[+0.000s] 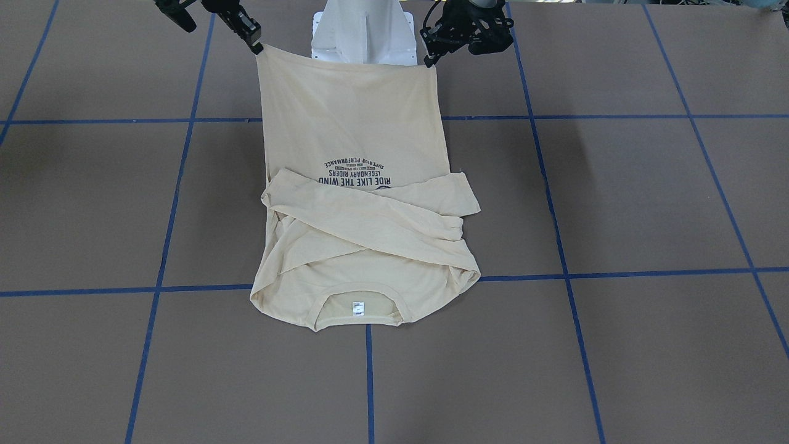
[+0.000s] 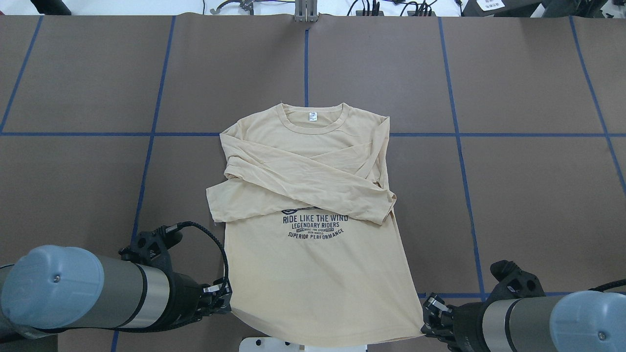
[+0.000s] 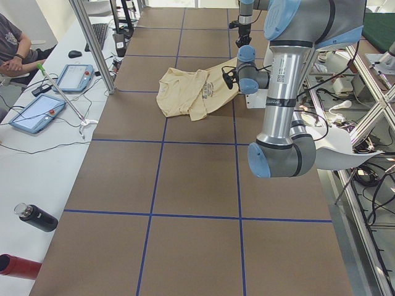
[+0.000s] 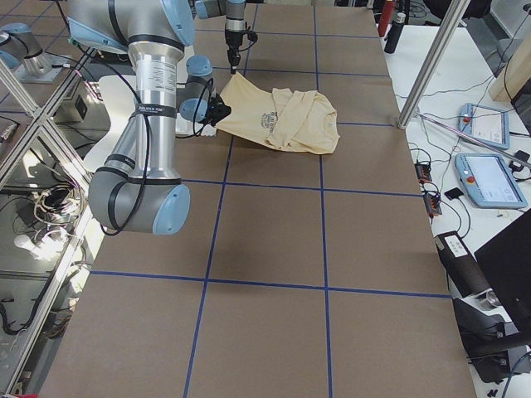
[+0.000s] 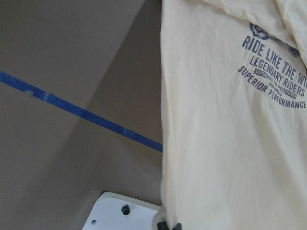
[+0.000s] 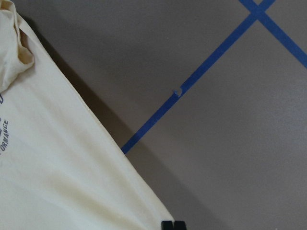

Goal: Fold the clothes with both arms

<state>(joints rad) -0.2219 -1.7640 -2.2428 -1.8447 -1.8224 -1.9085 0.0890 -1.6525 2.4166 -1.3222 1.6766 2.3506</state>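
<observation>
The pale yellow long-sleeved T-shirt [image 2: 313, 254] lies face up on the brown table, collar and white label [image 2: 312, 116] away from me. Both sleeves are folded across the chest, over the top of the navy print [image 2: 315, 226]. My left gripper [image 2: 226, 295] is shut on the hem's left corner, which also shows in the front-facing view [image 1: 431, 58]. My right gripper [image 2: 426, 317] is shut on the hem's right corner, also in the front-facing view [image 1: 256, 46]. The hem end is held off the table, stretched between them. The wrist views show the cloth [image 5: 230, 143] [image 6: 57, 182] running to the fingertips.
My white pedestal base [image 1: 360, 37] stands right behind the raised hem. Blue tape lines [image 2: 305, 63] grid the brown table. A side bench holds tablets [image 3: 37, 111] and a dark bottle [image 3: 36, 217], and a person sits beside it. A metal post [image 3: 92, 43] stands at the table's edge.
</observation>
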